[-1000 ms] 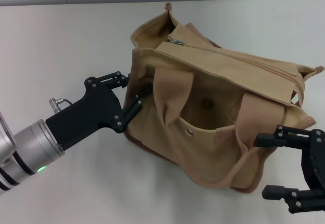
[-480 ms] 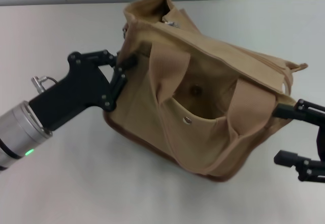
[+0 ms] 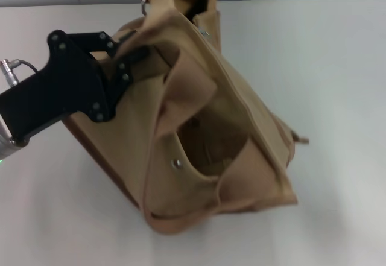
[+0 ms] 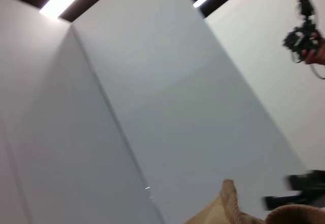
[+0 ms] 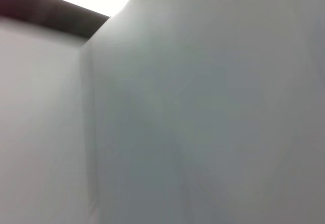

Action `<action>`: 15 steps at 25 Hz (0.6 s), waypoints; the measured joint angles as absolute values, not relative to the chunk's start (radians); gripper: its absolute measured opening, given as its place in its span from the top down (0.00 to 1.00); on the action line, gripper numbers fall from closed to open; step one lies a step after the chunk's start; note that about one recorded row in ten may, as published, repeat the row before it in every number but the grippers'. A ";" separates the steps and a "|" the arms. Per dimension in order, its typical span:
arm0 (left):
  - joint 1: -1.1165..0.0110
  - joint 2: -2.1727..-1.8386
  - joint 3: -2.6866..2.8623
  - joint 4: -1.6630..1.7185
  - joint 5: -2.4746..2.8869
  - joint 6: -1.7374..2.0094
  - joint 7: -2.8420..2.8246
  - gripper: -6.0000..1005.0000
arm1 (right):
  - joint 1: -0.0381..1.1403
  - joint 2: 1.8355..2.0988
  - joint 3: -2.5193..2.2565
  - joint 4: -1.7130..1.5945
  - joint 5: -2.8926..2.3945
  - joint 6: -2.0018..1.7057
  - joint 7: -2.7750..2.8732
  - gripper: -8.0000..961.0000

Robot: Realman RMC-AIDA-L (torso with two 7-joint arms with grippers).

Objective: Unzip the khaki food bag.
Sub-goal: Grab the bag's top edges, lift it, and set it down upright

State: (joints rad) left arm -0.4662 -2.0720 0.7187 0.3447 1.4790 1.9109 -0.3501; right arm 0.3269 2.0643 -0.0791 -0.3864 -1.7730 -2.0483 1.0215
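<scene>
Only overhead shows left tool [image 3: 129,61] clamping khaki food bag [image 3: 199,127].

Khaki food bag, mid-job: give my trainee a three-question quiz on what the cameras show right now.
1. True or false: the khaki food bag lies flat on the table.
2. Which gripper is at the bag? A. left gripper B. right gripper C. both
3. Fill in: in the head view, the front pocket with the snap button hangs ____.

Key
1. False. The left gripper has one end hoisted and the bag is tipped steeply.
2. A. Its jaws are shut on fabric at the bag's upper end; the right gripper is out of the head view.
3. Open, gaping away from the bag's front.
</scene>
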 joint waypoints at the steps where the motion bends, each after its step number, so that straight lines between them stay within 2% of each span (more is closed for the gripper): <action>1: -0.469 -2.072 0.747 0.363 1.479 1.917 -0.344 0.92 | 0.341 2.066 -0.060 -0.325 -1.725 -2.010 1.044 0.17; 15: -0.479 -2.079 0.833 0.374 1.477 1.899 -0.292 0.92 | 0.508 2.085 -0.280 -0.293 -1.722 -1.942 0.964 0.17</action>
